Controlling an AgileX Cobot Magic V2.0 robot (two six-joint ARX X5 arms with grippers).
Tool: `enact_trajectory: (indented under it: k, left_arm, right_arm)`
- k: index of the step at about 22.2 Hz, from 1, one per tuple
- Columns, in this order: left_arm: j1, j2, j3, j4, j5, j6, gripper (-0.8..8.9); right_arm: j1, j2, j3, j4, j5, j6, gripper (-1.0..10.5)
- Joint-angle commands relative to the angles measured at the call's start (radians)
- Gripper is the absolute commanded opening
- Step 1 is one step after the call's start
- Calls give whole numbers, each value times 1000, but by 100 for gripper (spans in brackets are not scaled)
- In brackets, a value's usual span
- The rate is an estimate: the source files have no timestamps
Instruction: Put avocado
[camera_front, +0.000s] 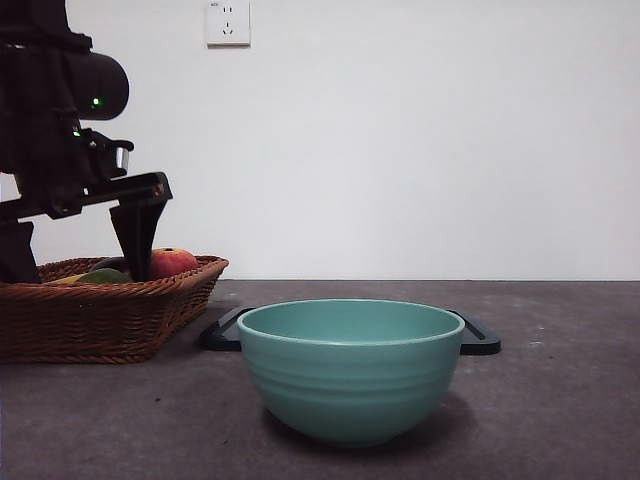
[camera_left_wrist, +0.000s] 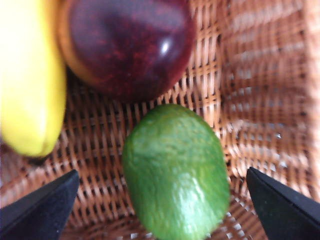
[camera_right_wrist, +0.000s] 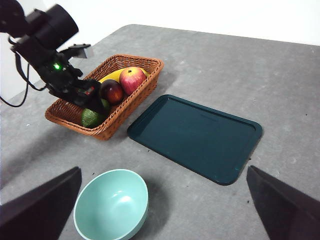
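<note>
The avocado (camera_left_wrist: 175, 170), dull green and oval, lies in the wicker basket (camera_left_wrist: 265, 90) next to a dark maroon fruit (camera_left_wrist: 130, 45). My left gripper (camera_left_wrist: 162, 174) is open, with one jaw on each side of the avocado and neither touching it. In the front view the left gripper (camera_front: 75, 250) hangs low over the basket (camera_front: 100, 320), and the avocado (camera_front: 105, 276) barely shows above the rim. My right gripper (camera_right_wrist: 164, 170) is open and empty, high above the table. From there the avocado (camera_right_wrist: 91, 117) shows at the basket's near end under the left arm (camera_right_wrist: 55, 65).
The basket also holds a yellow banana (camera_left_wrist: 30, 75) and a red-orange peach-like fruit (camera_front: 172, 262). A teal bowl (camera_front: 350, 365) stands at the front of the table. A dark flat tray (camera_right_wrist: 195, 137) lies beside the basket, behind the bowl. A white wall is at the back.
</note>
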Motion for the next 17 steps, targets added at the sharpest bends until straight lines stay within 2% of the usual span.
enact_trajectory:
  k: [1, 3, 7, 8, 11, 12, 17]
  left_arm:
    - [-7, 39, 23, 18, -2, 8, 578]
    - [-8, 56, 23, 22, -2, 8, 529]
    - [-9, 92, 23, 22, -2, 3, 524]
    - [-11, 99, 23, 21, -2, 3, 485]
    - [-13, 103, 25, 25, -2, 3, 237]
    - [-13, 103, 27, 23, -2, 3, 209]
    - [-13, 96, 31, -5, -1, 5, 207]
  right_arm:
    - [4, 4, 18, 10, -3, 10, 612]
    - [4, 4, 18, 10, -3, 10, 612]
    - [4, 4, 18, 10, -3, 10, 612]
    - [4, 4, 18, 10, -3, 10, 612]
    - [4, 4, 18, 10, -3, 10, 612]
    - [4, 4, 18, 10, -3, 10, 612]
    - [4, 4, 18, 10, -3, 10, 612]
